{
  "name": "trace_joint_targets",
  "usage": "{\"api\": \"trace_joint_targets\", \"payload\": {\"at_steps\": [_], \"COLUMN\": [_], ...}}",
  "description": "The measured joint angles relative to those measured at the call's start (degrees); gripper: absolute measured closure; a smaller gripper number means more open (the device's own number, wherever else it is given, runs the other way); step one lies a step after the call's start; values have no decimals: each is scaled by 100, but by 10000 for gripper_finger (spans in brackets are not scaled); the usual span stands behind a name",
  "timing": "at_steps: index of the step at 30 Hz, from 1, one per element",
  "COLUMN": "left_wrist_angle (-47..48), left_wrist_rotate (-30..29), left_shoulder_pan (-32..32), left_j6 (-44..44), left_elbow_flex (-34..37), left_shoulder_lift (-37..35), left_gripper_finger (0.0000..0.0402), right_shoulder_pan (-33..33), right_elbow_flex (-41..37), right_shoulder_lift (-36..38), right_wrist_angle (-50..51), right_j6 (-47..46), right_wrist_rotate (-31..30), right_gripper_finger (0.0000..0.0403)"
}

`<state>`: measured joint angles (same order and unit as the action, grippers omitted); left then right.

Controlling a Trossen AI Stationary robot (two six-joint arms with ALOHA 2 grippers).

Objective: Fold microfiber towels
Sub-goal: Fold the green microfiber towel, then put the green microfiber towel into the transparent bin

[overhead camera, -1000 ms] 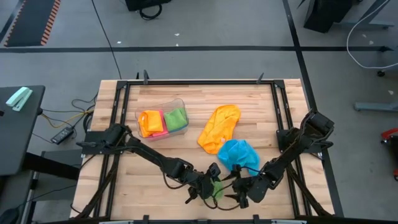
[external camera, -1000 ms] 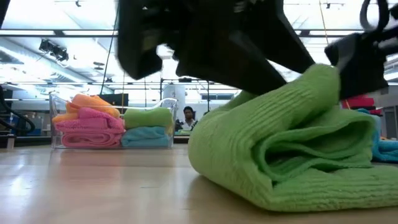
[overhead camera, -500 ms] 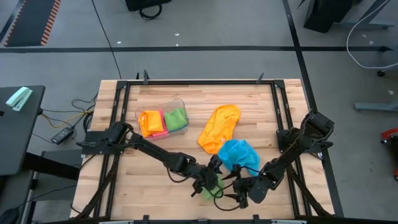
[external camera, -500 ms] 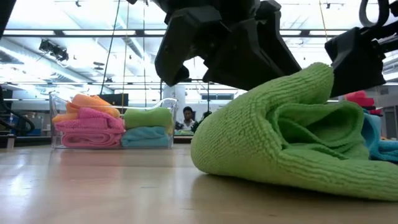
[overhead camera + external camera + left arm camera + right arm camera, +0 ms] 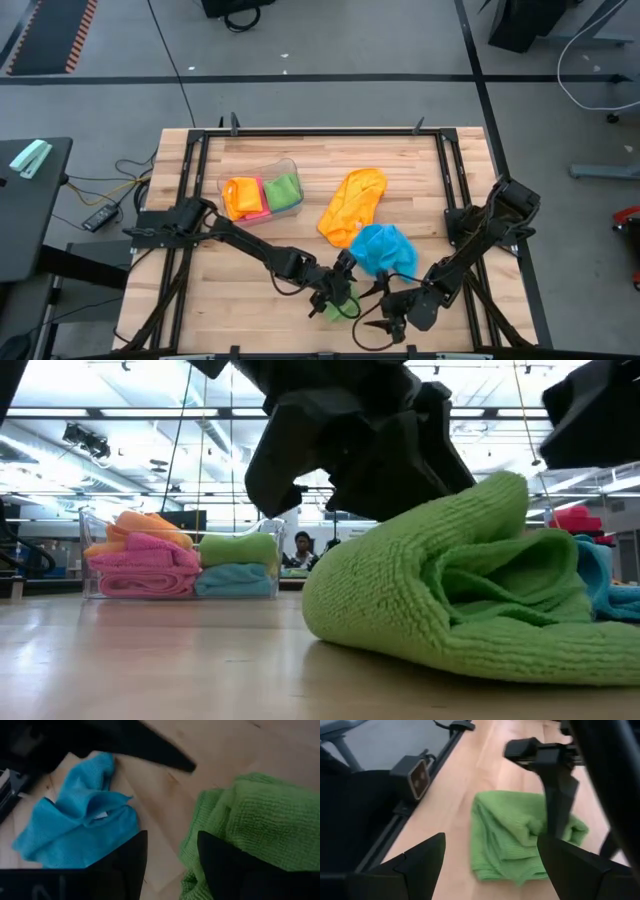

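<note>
From above, the left gripper (image 5: 343, 293) sits at the green towel (image 5: 340, 304) near the table's (image 5: 250, 260) front edge; the right gripper (image 5: 385, 325) stands open, empty, just beside it. At table level, the fold bulges loosely. Left wrist view: the fingers (image 5: 220, 862) straddle the towel's edge, grip uncertain. A weak pinch could let the fold spring open.

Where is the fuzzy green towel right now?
In the high view the green towel lies bunched at the table's near edge, between the left hand and the right hand, just in front of the blue towel.
</note>
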<state>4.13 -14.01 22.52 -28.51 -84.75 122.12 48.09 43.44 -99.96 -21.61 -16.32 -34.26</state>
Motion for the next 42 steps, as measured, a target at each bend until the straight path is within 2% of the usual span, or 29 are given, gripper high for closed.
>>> {"api": "trace_joint_targets", "payload": {"at_steps": [5, 15, 28, 32, 35, 38, 40, 42], "left_wrist_angle": [20, -52, 66, 603, 1231, 2059, 2368, 2527], "left_wrist_rotate": [-14, -86, -360, -360, -224, 300, 624, 665], "left_shoulder_pan": [-24, 45, 123, 210, 372, 566, 676, 793], "left_j6": [441, 417, -199, -322, 55, 808, 1388, 1773], "left_elbow_flex": [-5, 0, 0, 4, 1, -1, 0, -2], "left_shoulder_lift": [173, 298, -417, -709, -1105, -1393, -1462, -1431], "left_gripper_finger": [225, 242, 282, 289, 292, 290, 288, 289], "right_shoulder_pan": [-3, 5, 5, 5, 5, 3, -18, -54], "right_elbow_flex": [-2, 0, 0, 0, 0, -2, 0, -1], "right_shoulder_lift": [-44, -44, -46, -48, -48, -50, -49, -50], "right_wrist_angle": [-76, -34, 40, 88, 186, 232, 227, 227], "right_j6": [42, 67, 26, -36, -100, -107, -83, -61], "right_wrist_rotate": [26, 12, -22, -43, -125, -153, -167, -170], "right_gripper_finger": [77, 77, 77, 77, 77, 77, 77, 77]}}
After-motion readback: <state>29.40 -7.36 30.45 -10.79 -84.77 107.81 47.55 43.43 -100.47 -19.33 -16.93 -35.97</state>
